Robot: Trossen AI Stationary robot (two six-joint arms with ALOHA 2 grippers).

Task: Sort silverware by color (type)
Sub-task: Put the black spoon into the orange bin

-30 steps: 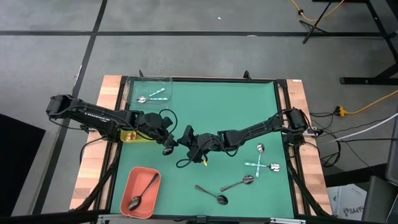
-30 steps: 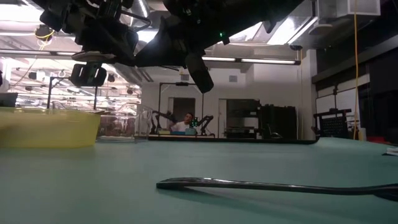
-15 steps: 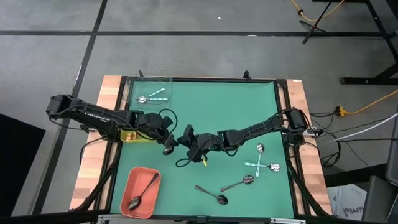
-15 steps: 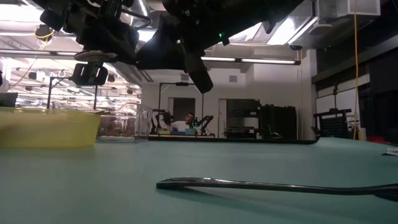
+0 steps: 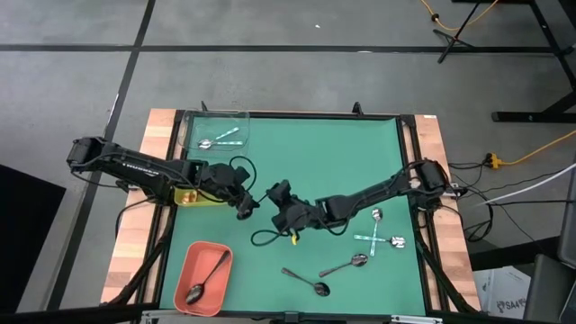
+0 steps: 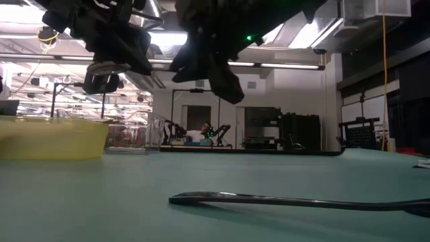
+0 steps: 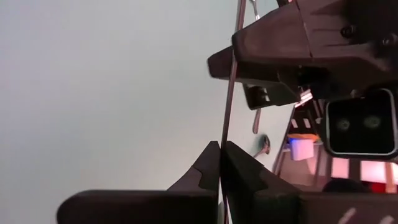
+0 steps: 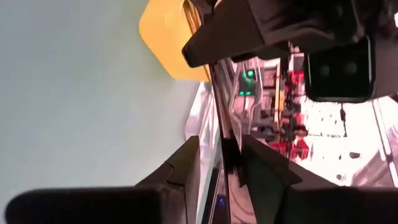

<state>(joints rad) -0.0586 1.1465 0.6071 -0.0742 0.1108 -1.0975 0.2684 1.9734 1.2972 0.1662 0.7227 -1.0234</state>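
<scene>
A flat green table mat (image 5: pixel 315 153) framed by pale wooden edging (image 5: pixel 135 198). Two matte black robot arms. A salmon-orange rectangular tray (image 5: pixel 202 279), a translucent yellow tray (image 6: pixel 50 138), a clear tray (image 5: pixel 216 130). Shiny silver spoons (image 5: pixel 376 216) and a dark gunmetal spoon (image 5: pixel 306 281).

Both arms are showing matte black, boxy links, the left arm (image 5: pixel 126 166) wearing white lettering, black cable looping loose beside each end effector, a yellow tag (image 5: pixel 292 238) dangling under the right arm (image 5: pixel 378 191).

Left gripper (image 5: pixel 245 208), right gripper (image 5: pixel 277 193) near, mid-table (image 5: pixel 306 153).
</scene>
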